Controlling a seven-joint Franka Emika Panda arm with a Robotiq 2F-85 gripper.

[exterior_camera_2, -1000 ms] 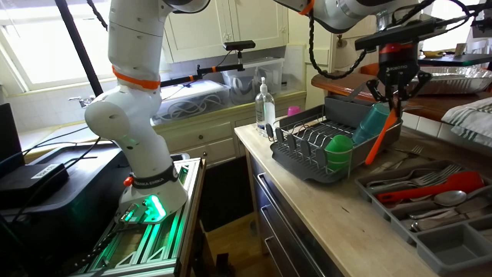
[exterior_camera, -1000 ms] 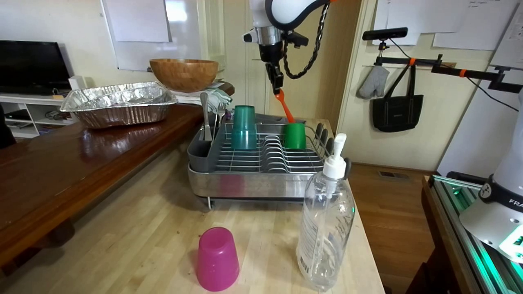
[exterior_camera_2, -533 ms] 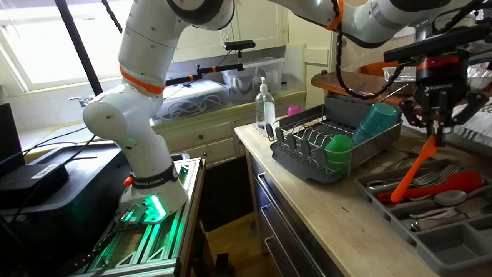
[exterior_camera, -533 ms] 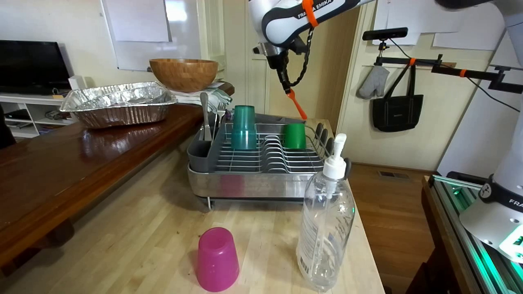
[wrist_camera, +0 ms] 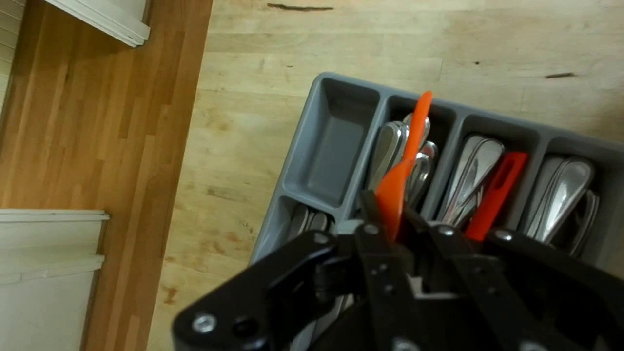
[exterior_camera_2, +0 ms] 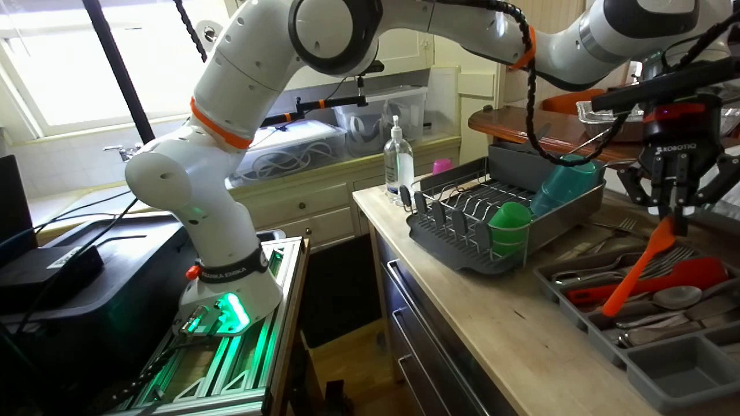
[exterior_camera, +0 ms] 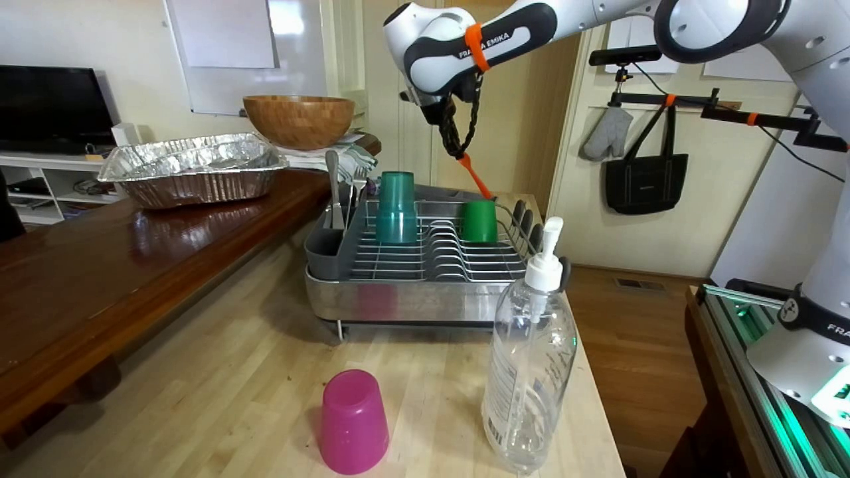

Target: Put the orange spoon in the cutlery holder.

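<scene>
Dish rack at left, orange spoon tilted above a cutlery tray at right.
Our gripper, nearly closed, pinches the bowl end; we judge the spoon light, stiff and slick, apt to pivot, best held where bowl meets handle.

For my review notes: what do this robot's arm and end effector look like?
The arm is rounded, white and black, with FRANKA EMIKA lettering, orange bands and a dark braided cable. The end effector is black, angular and jointed, with a dark red ring and white ROBOTIQ lettering.
</scene>
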